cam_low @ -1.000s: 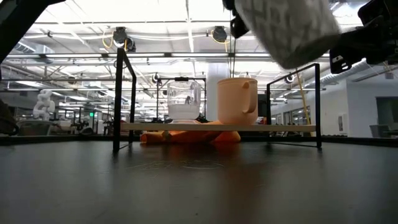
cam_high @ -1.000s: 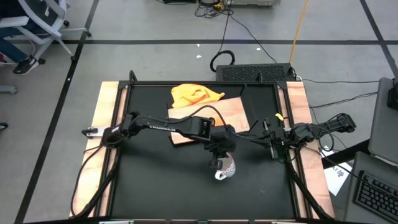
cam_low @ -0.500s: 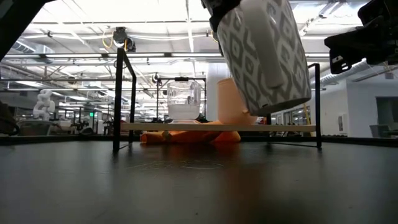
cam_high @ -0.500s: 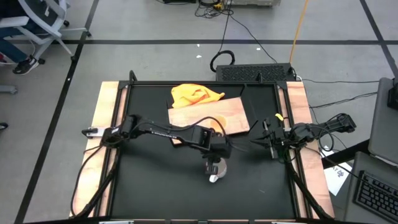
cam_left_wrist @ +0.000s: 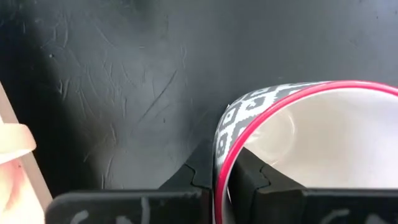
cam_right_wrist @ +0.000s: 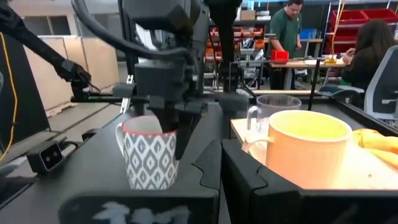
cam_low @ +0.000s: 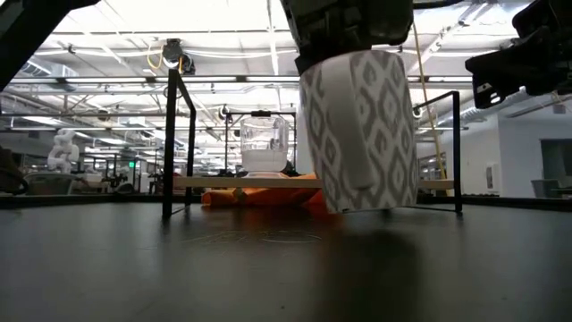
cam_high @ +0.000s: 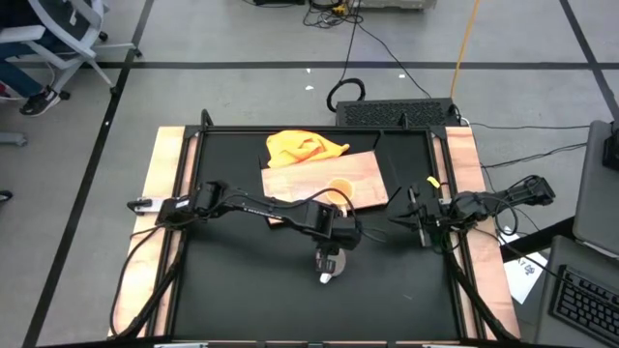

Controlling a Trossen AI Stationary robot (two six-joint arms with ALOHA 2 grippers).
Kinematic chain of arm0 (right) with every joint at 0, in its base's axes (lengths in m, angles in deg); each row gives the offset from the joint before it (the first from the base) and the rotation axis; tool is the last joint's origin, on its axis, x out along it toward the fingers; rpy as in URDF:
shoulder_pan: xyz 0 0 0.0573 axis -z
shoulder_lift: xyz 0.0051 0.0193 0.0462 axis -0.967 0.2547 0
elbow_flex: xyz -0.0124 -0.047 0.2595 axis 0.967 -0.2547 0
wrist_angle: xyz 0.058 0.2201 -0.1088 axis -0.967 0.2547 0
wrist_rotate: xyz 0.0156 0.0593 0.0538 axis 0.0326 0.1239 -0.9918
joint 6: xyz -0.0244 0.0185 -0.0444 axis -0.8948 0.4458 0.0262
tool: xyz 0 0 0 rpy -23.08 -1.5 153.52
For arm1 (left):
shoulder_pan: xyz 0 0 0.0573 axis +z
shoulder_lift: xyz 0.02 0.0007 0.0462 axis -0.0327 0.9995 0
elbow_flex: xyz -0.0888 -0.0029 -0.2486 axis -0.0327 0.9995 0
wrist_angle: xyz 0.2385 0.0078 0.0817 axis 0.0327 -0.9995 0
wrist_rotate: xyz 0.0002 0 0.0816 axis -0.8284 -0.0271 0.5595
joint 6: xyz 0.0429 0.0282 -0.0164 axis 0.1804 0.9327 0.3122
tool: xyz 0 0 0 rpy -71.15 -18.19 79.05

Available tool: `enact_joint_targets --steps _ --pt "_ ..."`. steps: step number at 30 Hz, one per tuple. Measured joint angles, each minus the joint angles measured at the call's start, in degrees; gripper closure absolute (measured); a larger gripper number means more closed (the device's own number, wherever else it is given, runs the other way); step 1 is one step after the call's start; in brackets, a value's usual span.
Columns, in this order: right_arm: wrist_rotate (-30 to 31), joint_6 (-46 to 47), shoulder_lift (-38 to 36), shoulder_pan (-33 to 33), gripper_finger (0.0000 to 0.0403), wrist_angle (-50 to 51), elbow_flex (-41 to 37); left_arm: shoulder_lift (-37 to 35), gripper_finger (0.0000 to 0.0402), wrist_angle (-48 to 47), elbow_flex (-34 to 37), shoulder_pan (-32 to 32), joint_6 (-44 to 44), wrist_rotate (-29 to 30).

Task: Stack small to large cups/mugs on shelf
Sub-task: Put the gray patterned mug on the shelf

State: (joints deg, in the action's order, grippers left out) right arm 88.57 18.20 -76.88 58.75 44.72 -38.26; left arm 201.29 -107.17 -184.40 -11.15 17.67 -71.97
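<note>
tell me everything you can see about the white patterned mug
The white mug bears a grey diamond pattern, a thin red rim, a plain white inside and a handle. It looks ceramic. It stands upright, mouth up, low over or on the black table, in front of the wooden board. The left gripper pinches its rim, one finger inside, one outside.

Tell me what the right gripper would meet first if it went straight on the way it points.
Probably the left gripper, with the white patterned mug: it shows in the right wrist view just past the shut right gripper. The yellow-orange handled mug on the light-brown wooden board sits off to one side; depth is unclear.
</note>
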Motion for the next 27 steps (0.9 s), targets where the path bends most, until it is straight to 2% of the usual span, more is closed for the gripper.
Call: enact_joint_targets --steps 6,13,27 --pt "0.0 0.0 0.56 0.0 0.0403 0.0 0.01 0.0 0.0381 0.1 0.0 0.0 -0.1 0.1" --pt "0.0 0.01 0.83 0.0 0.0403 0.01 0.02 1.92 0.0381 -0.49 -0.21 -0.11 -0.32 3.87" --pt "0.0 0.17 2.16 0.0 0.0403 0.01 0.02 3.85 0.0381 2.26 -2.31 -0.67 0.68 4.2"
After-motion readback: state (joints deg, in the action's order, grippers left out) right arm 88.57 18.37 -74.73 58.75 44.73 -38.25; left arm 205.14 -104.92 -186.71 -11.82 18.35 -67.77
